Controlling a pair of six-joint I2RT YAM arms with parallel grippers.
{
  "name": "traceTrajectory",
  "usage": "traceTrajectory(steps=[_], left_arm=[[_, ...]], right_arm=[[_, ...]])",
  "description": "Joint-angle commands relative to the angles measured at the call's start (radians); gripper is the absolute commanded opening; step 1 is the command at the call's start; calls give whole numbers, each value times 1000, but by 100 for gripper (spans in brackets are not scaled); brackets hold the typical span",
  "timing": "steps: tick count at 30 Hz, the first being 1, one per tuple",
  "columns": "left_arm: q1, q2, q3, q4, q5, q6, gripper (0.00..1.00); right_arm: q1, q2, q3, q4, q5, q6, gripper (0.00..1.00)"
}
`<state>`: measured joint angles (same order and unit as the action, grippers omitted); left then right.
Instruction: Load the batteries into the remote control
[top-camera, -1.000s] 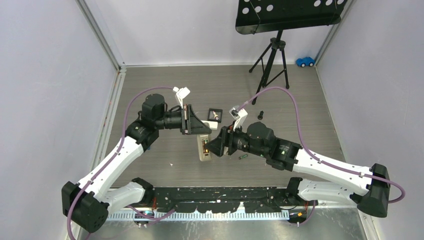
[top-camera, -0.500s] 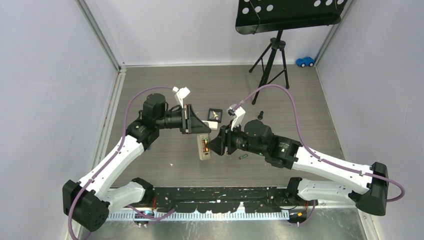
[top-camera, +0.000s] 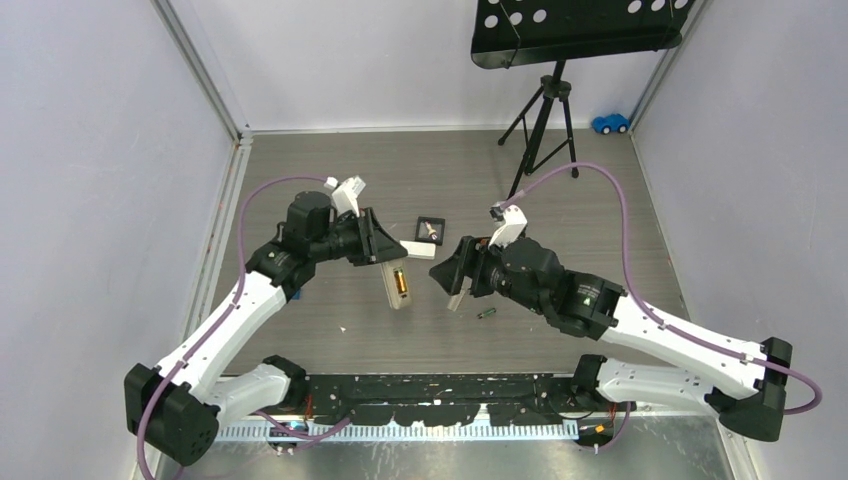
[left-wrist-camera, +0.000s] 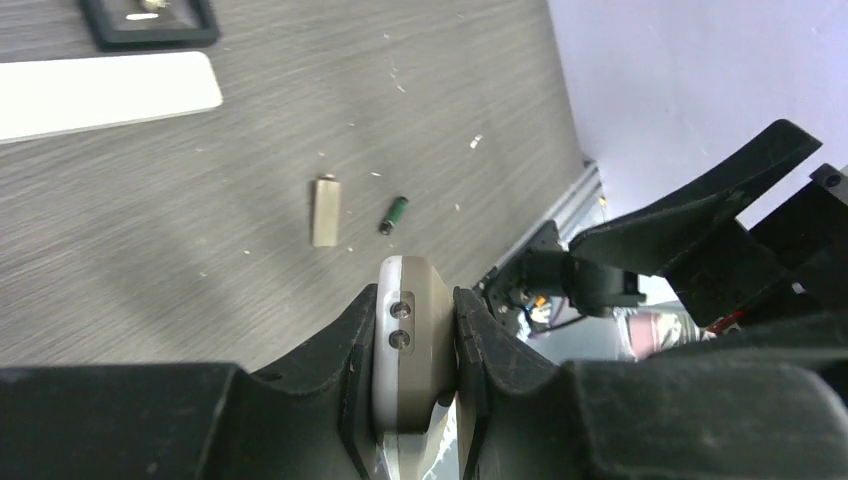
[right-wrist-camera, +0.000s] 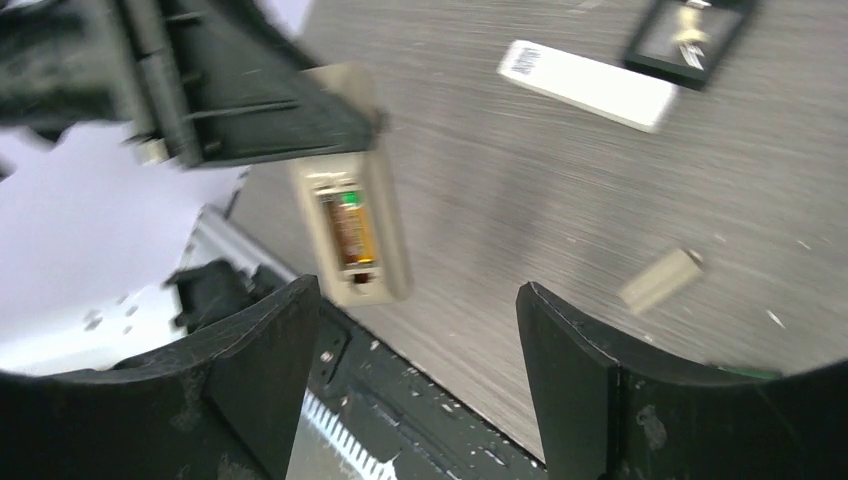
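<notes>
Cover (left-wrist-camera: 325, 210), perhaps, beside green battery (left-wrist-camera: 397, 212)

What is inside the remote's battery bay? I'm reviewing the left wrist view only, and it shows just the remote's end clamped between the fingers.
Observer: The right wrist view faces the remote control. Its bay is uncovered, with an orange battery seated in it.
Operator: Is the right gripper carrying another battery?
Observer: No. In its own camera the right gripper stands open, with nothing between its fingers.
</notes>
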<state>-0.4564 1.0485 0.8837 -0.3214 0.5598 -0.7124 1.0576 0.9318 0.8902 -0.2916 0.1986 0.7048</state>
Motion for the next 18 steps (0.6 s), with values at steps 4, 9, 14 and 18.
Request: traceTrajectory(steps=[4,9,14,18], left_arm=[[4,-48,-19,39,-93,34,0],[4,-61,-31,61,-75,45,0],[4,-65,-35,64,-68,41,0],[4,-54,-42,79,-56,21,0]], right_arm=[[-86,79,-10,-339,313,376,73],[-179,147,-81,-420,260,510,65],[-198,233,-114,-418,232,563,65],[-201,329,-102,-416,209,582,64]])
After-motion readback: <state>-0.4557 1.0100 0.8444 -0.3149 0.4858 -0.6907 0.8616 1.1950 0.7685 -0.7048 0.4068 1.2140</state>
